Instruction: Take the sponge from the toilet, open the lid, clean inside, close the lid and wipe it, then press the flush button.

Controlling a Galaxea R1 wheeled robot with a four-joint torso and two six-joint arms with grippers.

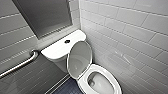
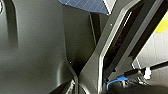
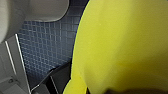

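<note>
The white toilet [image 1: 103, 70] stands in the corner with its bowl uncovered. Its lid [image 1: 79, 60] is raised and leans back against the tank [image 1: 57, 50]. A dark flush button [image 1: 67, 41] sits on the tank's flat top. The yellow sponge [image 3: 125, 45] looms very close in the right wrist view, above the blue tiled floor [image 3: 47, 42], and my right gripper is shut on it. A small patch of the yellow sponge [image 2: 162, 26] also shows at the edge of the left wrist view, past the robot's own dark body. My left gripper is open with nothing in it.
A metal grab bar [image 1: 22, 63] runs along the grey tiled wall on the left. White tiled wall [image 1: 130, 37] closes in the toilet's right side. Dark blue floor tiles [image 1: 67, 88] lie in front of the bowl. A white rounded part of the toilet [image 3: 45, 10] hangs near the sponge.
</note>
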